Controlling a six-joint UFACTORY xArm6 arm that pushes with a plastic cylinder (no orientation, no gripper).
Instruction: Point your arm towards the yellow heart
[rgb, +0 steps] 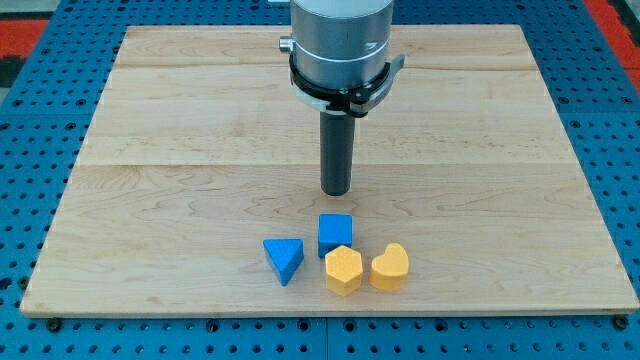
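The yellow heart (390, 267) lies near the view's bottom, right of centre, on the wooden board (180, 150). A yellow hexagon (343, 270) lies just to its left. A blue cube (335, 235) sits just above the hexagon. A blue triangle (284, 259) lies to the left of them. My tip (336, 192) stands above the blue cube, apart from it, and up and to the left of the yellow heart, touching no block.
The board rests on a blue perforated table (40, 80). The arm's grey body (340, 45) hangs over the board's upper middle. A red strip (620, 20) shows at the top right corner.
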